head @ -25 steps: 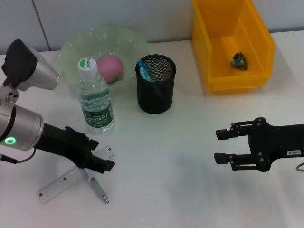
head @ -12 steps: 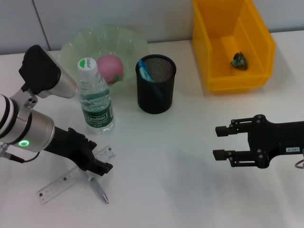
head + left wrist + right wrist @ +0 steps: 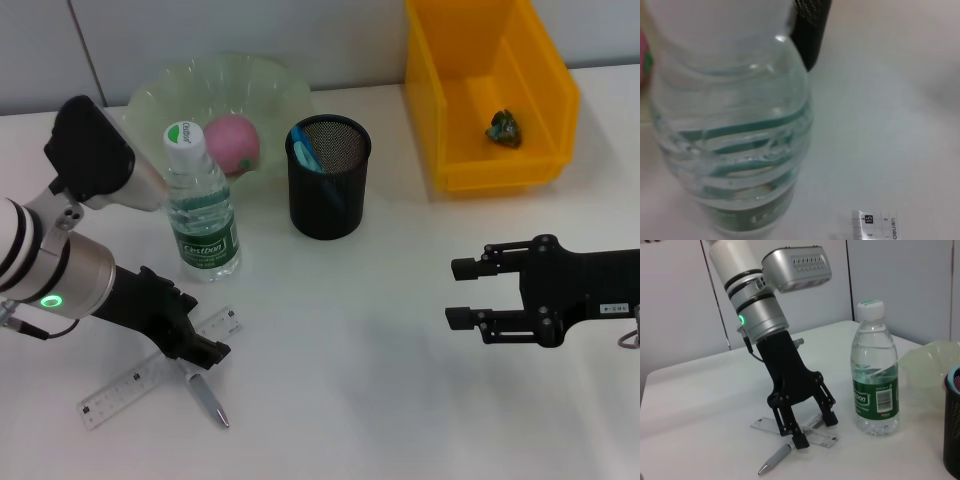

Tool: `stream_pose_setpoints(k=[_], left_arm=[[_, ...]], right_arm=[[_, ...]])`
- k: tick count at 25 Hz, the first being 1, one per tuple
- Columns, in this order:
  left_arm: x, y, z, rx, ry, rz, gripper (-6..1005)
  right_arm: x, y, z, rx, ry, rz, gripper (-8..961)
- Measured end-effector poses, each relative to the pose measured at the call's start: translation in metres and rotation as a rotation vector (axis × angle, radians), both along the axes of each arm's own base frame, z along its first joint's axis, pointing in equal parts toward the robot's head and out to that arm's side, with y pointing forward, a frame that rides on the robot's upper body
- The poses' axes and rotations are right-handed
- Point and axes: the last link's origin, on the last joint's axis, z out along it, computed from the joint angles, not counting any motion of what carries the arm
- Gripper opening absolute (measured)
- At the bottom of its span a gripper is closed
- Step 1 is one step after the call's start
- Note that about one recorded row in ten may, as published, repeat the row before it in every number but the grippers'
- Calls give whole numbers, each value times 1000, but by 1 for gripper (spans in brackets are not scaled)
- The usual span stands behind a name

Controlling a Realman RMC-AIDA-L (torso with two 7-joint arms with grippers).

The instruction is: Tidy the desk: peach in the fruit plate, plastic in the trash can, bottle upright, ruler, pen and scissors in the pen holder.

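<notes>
The left gripper [image 3: 810, 427] is down at the tabletop [image 3: 360, 400] with its jaws spread, one fingertip on each side of the clear ruler [image 3: 160, 369], right where the grey pen [image 3: 206, 399] crosses under it. The risk I see is in that crossing: if the jaws close here they may catch both pieces at once, or pinch the flat ruler by its thin edges so that it skids away or tips up instead of lifting. The water bottle [image 3: 200, 205] stands upright just beside the arm, and a careless swing on the way up could knock it over again.

The ruler is a thin, see-through strip with printed marks, lying flat and slantwise near the front edge. The pen is short and silvery, its tip pointing toward the front. The black mesh pen holder [image 3: 328, 190] waits to the right of the bottle, with something blue already in it. The right gripper [image 3: 470, 292] hovers well apart at the other side, jaws spread and empty.
</notes>
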Motion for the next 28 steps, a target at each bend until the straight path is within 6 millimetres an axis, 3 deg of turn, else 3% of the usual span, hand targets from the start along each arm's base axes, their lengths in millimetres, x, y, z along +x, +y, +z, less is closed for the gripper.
stream_pose_setpoints(k=[28], left_arm=[[-3,0,-9,-12,73,-53,700]], right_arm=[[-2,-1,0,8,31,-6,576]])
